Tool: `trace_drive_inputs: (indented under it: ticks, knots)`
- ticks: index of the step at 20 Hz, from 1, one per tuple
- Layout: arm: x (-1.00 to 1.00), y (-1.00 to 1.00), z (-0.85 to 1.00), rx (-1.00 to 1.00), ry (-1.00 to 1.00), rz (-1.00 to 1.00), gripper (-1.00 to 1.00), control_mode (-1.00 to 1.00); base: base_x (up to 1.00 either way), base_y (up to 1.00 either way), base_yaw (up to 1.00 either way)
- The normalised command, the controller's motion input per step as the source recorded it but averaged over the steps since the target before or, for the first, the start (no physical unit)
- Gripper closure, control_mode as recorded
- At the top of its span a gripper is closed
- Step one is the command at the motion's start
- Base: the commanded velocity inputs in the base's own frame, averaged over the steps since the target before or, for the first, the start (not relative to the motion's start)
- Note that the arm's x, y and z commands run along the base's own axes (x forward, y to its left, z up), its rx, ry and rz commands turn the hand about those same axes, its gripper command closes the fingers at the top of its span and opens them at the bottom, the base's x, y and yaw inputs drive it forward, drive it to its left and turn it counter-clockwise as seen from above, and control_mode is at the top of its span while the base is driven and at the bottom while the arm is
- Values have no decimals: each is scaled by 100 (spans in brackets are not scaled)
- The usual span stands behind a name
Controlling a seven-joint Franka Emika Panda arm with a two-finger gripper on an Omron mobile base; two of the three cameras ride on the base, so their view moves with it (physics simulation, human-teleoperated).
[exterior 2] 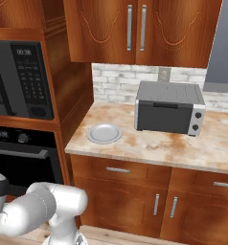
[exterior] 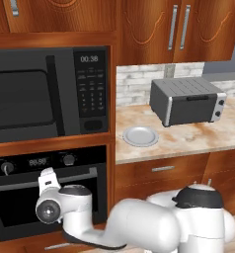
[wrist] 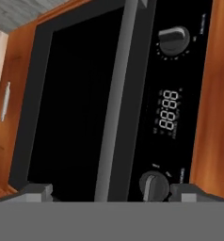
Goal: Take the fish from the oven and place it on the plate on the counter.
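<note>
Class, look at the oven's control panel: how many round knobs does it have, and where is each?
2. On the oven, one knob sits left of the small display, the other knob right of it.

The white arm (exterior: 139,225) rises from the lower right of the left base view and bends low to the left, its dark-jointed wrist (exterior: 72,200) turned forward with the hand at its far end. In the right base view the forearm (exterior 2: 37,208) lies low at the lower left. In the hand view the gripper (wrist: 109,193) has its 2 dark fingertips (wrist: 36,190) spread wide apart, holding nothing.
</note>
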Motion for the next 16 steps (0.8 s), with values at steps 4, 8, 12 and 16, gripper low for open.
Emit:
trace_drive_inputs:
  ticks: [4,8,12,16]
  knots:
    - [26,0,-42,0,-5,0,-100,-100,0,0,0]
    - [34,1,-33,0,-3,0,-100,-100,0,0,0]
    - [34,9,-6,-3,-1,0,-100,-100,0,0,0]
    - [40,13,-2,-4,0,0,-100,-100,0,0,0]
